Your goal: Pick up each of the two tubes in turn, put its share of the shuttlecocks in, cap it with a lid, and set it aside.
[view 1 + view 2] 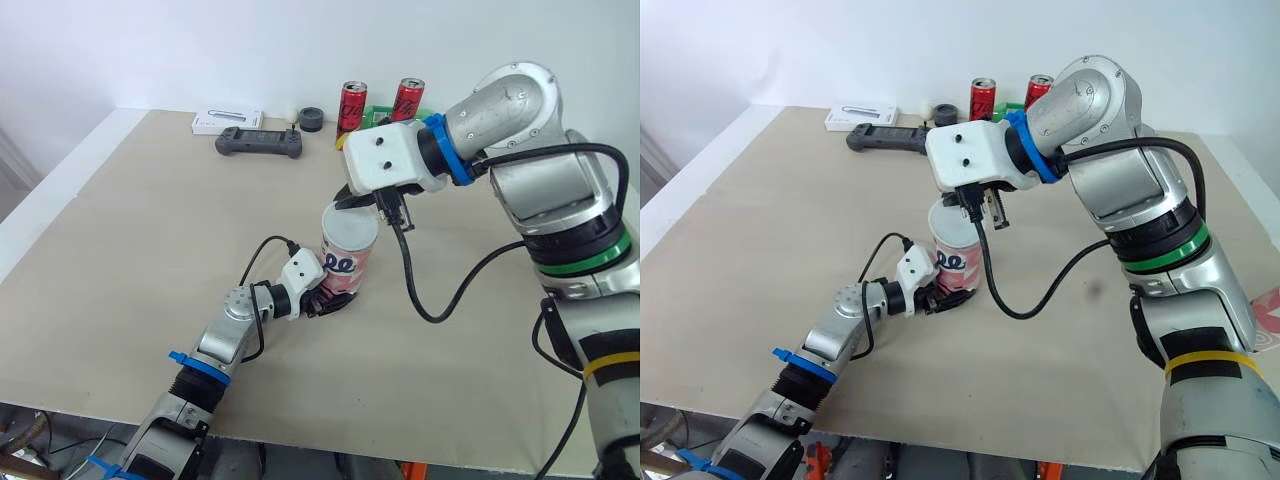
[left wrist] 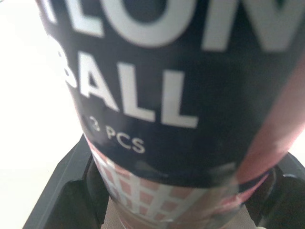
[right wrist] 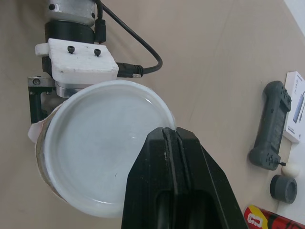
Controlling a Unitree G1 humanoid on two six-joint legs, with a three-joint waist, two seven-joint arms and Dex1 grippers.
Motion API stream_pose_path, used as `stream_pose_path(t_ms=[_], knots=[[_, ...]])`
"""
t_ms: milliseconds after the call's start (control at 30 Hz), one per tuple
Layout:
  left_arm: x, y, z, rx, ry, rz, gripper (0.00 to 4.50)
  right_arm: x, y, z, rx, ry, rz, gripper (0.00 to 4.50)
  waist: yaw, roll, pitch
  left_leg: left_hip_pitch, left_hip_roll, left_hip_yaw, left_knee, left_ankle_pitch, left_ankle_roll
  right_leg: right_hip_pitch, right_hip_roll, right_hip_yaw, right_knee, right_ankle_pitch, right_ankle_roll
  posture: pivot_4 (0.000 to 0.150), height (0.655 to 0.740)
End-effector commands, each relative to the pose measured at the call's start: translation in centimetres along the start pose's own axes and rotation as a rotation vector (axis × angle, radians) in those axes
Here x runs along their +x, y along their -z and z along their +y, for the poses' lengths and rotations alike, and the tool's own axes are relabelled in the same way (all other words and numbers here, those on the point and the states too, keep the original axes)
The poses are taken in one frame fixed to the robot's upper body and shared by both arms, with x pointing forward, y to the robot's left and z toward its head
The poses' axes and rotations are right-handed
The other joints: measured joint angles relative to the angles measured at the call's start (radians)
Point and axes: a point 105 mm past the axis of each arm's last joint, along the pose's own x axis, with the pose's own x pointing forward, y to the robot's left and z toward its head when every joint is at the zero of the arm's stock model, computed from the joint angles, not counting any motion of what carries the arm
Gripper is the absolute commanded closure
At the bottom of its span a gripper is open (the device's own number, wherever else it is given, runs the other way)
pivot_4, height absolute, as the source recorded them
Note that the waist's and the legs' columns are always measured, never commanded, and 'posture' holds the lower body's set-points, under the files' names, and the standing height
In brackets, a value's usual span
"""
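On the near side of the tube [image 1: 348, 262], the left gripper [image 1: 325, 298] is clamped around the tube's lower part. One black finger [image 2: 66, 191] lies on each side of the tube, touching its wall. The tube stands upright on the tan table [image 1: 140, 250], about mid-table. The left wrist view shows a dark band on the tube with white letters reading "BALL" and "3 PCS". Below the band is a pink grid pattern.

A white lid [image 3: 100, 143] sits flat on top of the tube, covering its mouth.

Just above the tube, the right gripper [image 3: 169, 136] points down at the lid. Its two fingers are pressed together with no gap between them, and their tips sit at the lid's rim, on the side away from the left gripper. Whether they touch the rim I cannot tell.

Beyond the tube, well apart from it, a row of things lies along the far edge of the table.
- A dark grey game controller [image 1: 258, 143] is the closest to the tube.
- A white box [image 1: 228, 120] lies just behind the controller.
- A small white ball [image 3: 290, 169] and a black cap [image 1: 311, 118] lie beside the controller's end.
- Two red cans [image 1: 353, 106] stand upright straight behind the tube, with a green item [image 1: 378, 113] between them.
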Motion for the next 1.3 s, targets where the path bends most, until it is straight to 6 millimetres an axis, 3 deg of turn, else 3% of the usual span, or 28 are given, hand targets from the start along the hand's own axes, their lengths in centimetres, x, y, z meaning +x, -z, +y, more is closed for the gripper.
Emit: stream_pose_path(t_ms=[33,1300], knots=[[-0.1,0.5,-0.1,0.002,0.001,0.024,1.45,-1.1,-0.9,-0.3,-0.042,0.028,-0.006,4.46,0.000,0.000,0.000,0.000,0.000,0.000,0.000,0.000,0.000,0.000,0.000,0.000,0.000,0.000,0.000,0.150,0.7400],[0.0,0.4,-0.1,0.000,0.000,0.024,1.45,0.5,1.1,0.5,-0.003,-0.033,0.030,4.46,0.000,0.000,0.000,0.000,0.000,0.000,0.000,0.000,0.000,0.000,0.000,0.000,0.000,0.000,0.000,0.150,0.7400]])
